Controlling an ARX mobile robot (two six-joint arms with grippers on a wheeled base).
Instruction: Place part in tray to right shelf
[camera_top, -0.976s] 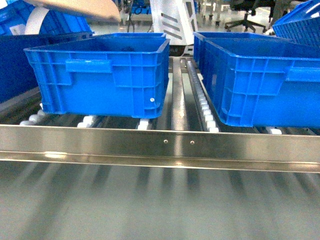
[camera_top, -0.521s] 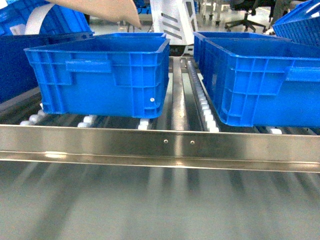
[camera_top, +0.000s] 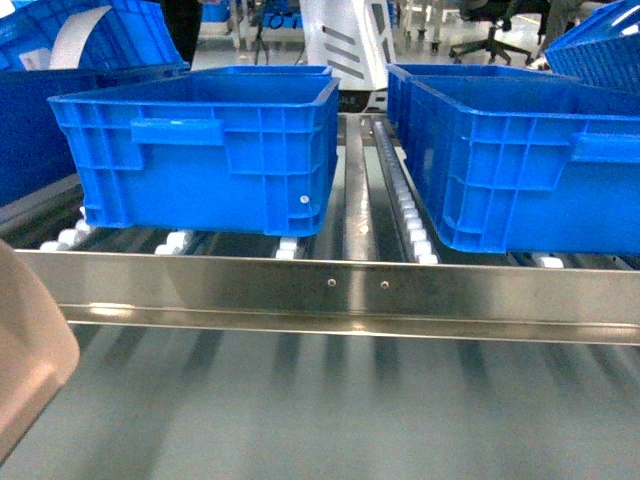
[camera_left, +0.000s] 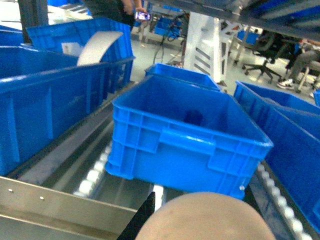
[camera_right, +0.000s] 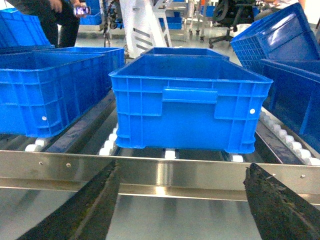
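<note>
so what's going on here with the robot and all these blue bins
The robot faces a steel roller shelf holding blue crates. A pale pinkish-beige tray has just moved down in the head view to lower left, also visible low in the left wrist view. The right pincer hangs open and empty before the rail. Blue crates are visible in all three views.

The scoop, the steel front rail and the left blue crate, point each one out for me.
scoop (camera_top: 30, 350): head view, its curved beige side, bottom left.
front rail (camera_top: 330, 293): head view, flat shiny face near the screws.
left blue crate (camera_top: 200, 160): head view, front wall under the handle.
</note>
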